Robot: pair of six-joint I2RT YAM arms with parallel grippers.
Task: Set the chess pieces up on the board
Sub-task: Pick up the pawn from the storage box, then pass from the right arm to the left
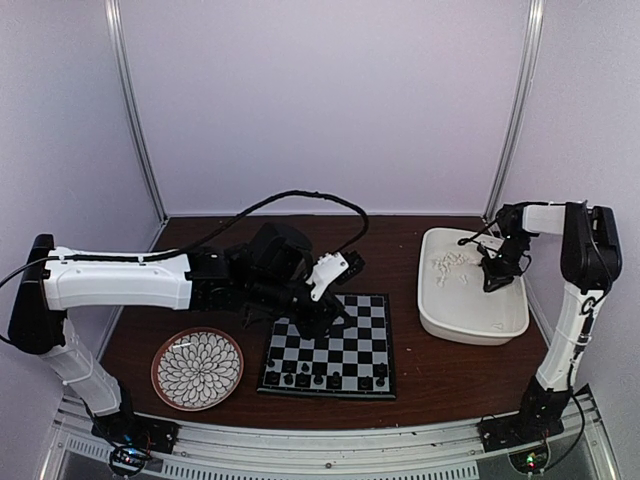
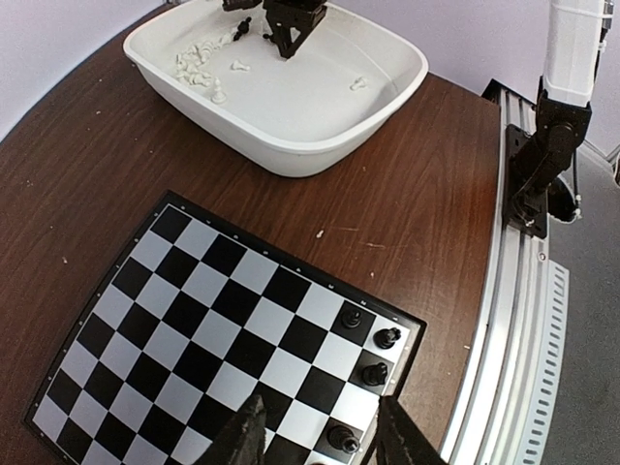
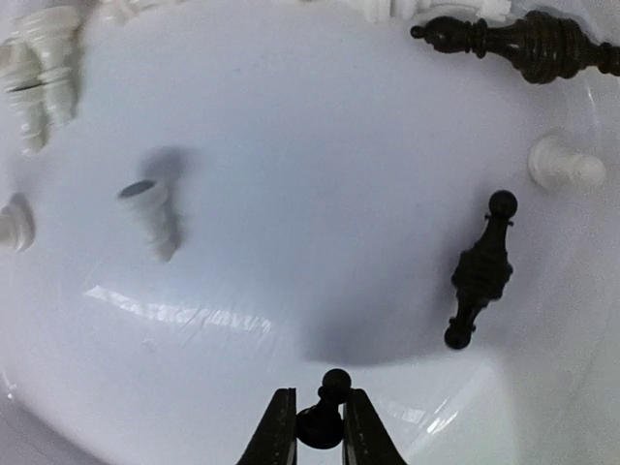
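- Pawn (image 3: 326, 418): black, clamped between the fingers of the right end effector (image 3: 320, 399). It sits at the bottom centre of the right wrist view, low inside the tub (image 3: 291, 194).
- Risk: the grip appears to sit on the pawn's narrow body near the fingertips. In my judgement, a quick lift could let it twist out and fall back into the tub.
- Risk: the left end effector (image 2: 320, 412) is spread apart low over the board (image 2: 194, 320), and a standing black piece shows between its fingers. A sideways drift could topple the set pieces (image 2: 387, 338).
- Risk: the left arm covers the board's upper part in the top view. A delivery from the right could bring the two arms into contact.
- Count, tub: at least five black pieces, one held and four lying in two pairs joined base to base. At least six white ones show, several cut off at the frame edges.
- Count, board: four black pieces at the lower right of the left wrist view. The top view shows more along the board's lower edge, too small to count, and no white is seen there.
- Count, other: one board at centre of the table (image 2: 417, 223), one tub at right and one plate (image 1: 197, 368) at lower left.
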